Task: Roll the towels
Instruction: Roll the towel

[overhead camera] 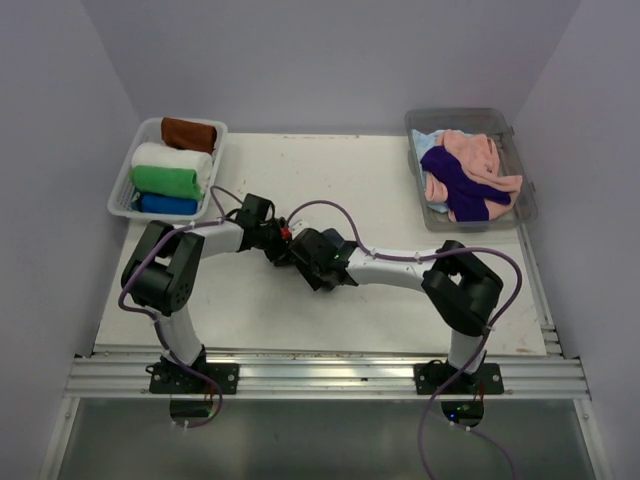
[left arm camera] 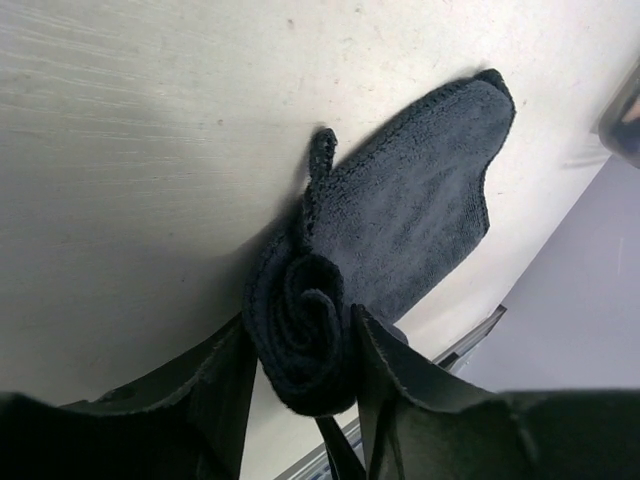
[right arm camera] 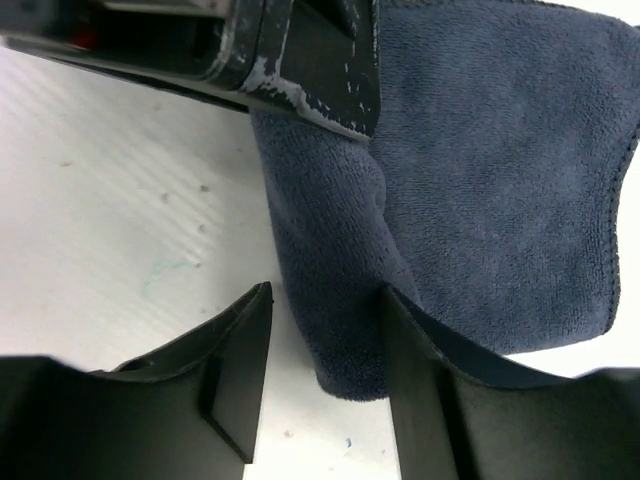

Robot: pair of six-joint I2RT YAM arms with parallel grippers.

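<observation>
**Item 1: dark towel** [left arm camera: 420, 190]. Lies at the middle of the table, about midway between the near and far edges. One end is wound into a tight spiral; the flat tail lies spread on the table beyond the roll. The overhead view hides most of it under the 2 wrists.

**Item 2: left gripper** [left arm camera: 303, 335]. Straddles one end of the spiral, a finger to each side.

**Item 3: right gripper** [right arm camera: 325, 300]. Straddles the other end of the roll. The jaws stand narrowly apart, with a sliver of table showing between 1 finger and the cloth, so it does not seem to be pinching.

**Item 4: step in hand (judgement).** Winding the tail onto the roll.
- Turn both ends at an equal rate so the roll does not cone.
- Keep a light pull against the tail so the layers lie snug.
- Watch the loose fold at the tail's edge, which may bunch.
- The 2 wrists sit very near each other, so collision is the main risk.

**Item 5: table** [overhead camera: 380, 170]. Pale, scuffed, flat.
- Far left corner: white basket [overhead camera: 120, 195] with 4 rolled towels (brown, white, green, blue).
- Far right corner: clear bin [overhead camera: 525, 205] of loose pink, purple and pale blue towels.
- Near edge: metal rail [overhead camera: 320, 375] carrying both arm bases.

**Item 6: walls** [overhead camera: 330, 60]. Plain lilac-grey, on 3 sides.
</observation>
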